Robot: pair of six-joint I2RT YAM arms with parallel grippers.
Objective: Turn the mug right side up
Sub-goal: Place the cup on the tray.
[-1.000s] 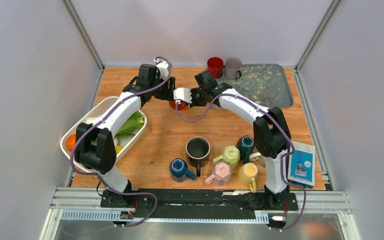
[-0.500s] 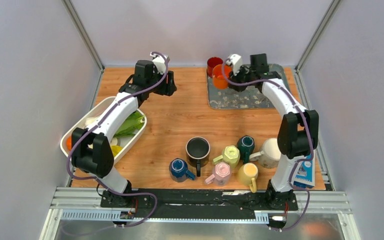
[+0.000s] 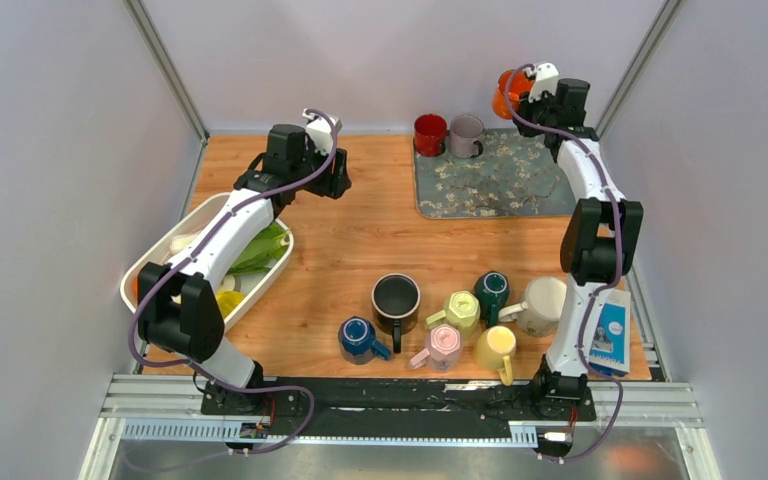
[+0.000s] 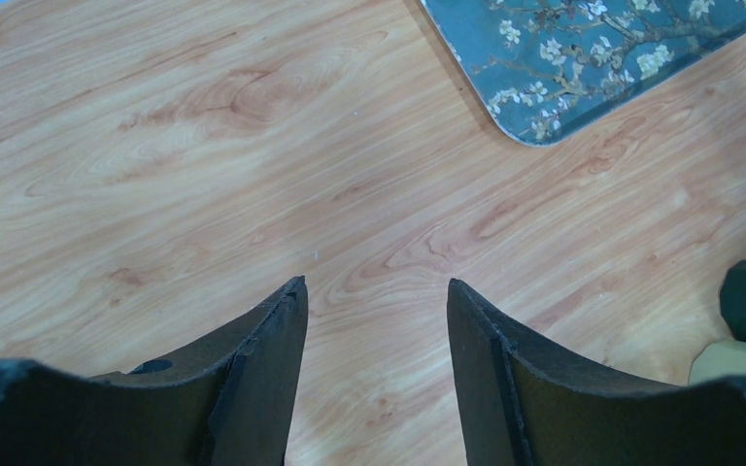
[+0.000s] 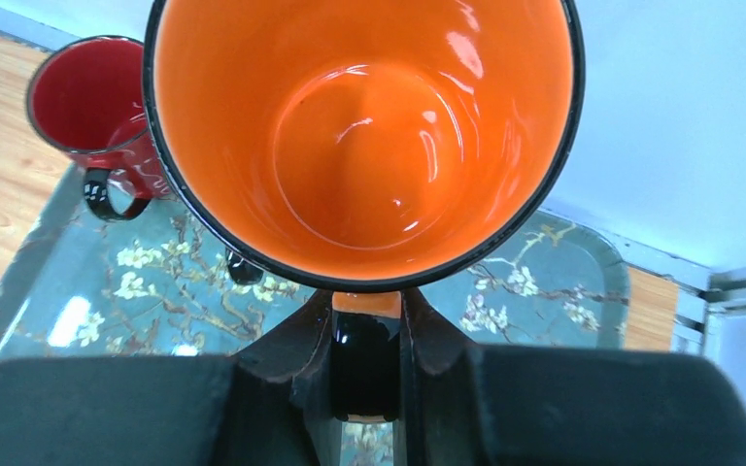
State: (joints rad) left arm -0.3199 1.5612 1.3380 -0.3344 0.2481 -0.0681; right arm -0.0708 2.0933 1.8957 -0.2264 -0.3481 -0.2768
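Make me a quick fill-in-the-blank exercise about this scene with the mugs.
The right gripper is shut on the ____ of the orange mug.
The left gripper hangs ____ over the wooden table.
The red mug and grey mug on the floral tray stand right side ____.
Missing: handle; open; up.
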